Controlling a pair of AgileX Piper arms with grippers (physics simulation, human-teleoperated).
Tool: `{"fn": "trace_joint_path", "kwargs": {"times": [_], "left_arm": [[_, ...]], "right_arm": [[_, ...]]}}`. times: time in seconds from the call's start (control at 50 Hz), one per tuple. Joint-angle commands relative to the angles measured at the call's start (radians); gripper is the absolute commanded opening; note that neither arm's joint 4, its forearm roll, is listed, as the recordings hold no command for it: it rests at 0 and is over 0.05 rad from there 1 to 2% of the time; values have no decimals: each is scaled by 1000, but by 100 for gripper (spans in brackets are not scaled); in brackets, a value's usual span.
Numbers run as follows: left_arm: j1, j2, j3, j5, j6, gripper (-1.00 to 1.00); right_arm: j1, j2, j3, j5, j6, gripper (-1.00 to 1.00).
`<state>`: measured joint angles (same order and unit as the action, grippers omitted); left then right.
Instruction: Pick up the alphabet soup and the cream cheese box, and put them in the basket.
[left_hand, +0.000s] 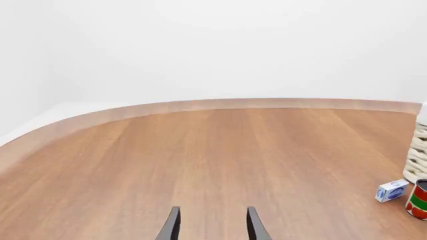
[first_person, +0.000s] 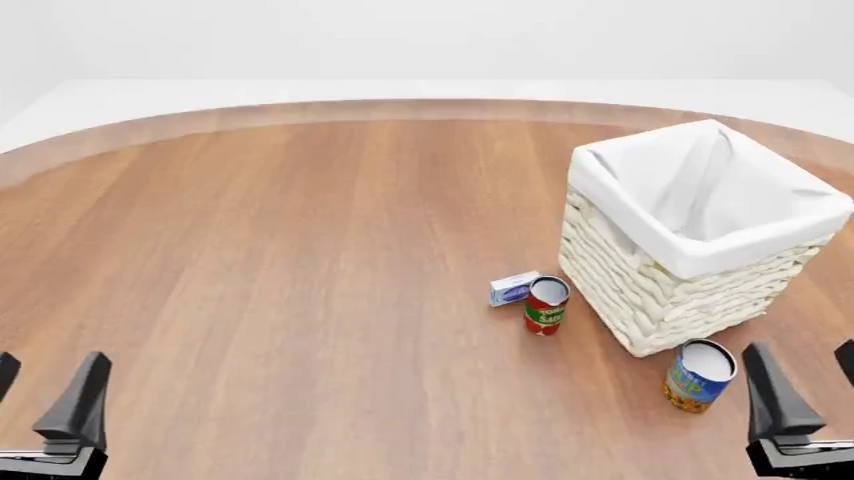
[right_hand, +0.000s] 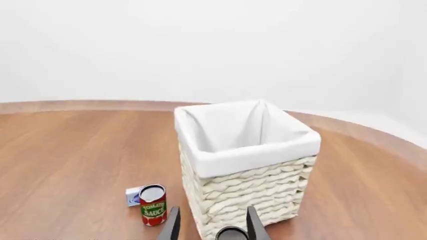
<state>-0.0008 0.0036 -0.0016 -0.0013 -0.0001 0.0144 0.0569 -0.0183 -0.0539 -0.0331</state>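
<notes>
Nearest, both pincers, left pincer (first_person: 47, 400) and right pincer (first_person: 807, 385), spread empty; the alphabet soup (first_person: 698, 375), probably rigid and slick, wants side gripping; beyond, the cream cheese box (first_person: 513, 288), likely light, lies beside the basket (first_person: 667, 290).

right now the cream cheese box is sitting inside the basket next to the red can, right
Not inside. The cream cheese box lies on the table outside the basket, beside the red can, as the front view shows.
</notes>
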Motion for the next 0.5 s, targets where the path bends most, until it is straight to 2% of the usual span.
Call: {"fn": "trace_joint_path", "kwargs": {"times": [0.02, 0.38, 0.5], "left_arm": [[1, 4, -3, -1, 0, 100], [1, 4, -3, -1, 0, 100], [1, 4, -3, -1, 0, 100]], "right_arm": [[-10, -36, 13, 46, 39, 100], [25, 149, 8, -82, 35, 100], [19, 206, -6, -92, 37, 100]]}}
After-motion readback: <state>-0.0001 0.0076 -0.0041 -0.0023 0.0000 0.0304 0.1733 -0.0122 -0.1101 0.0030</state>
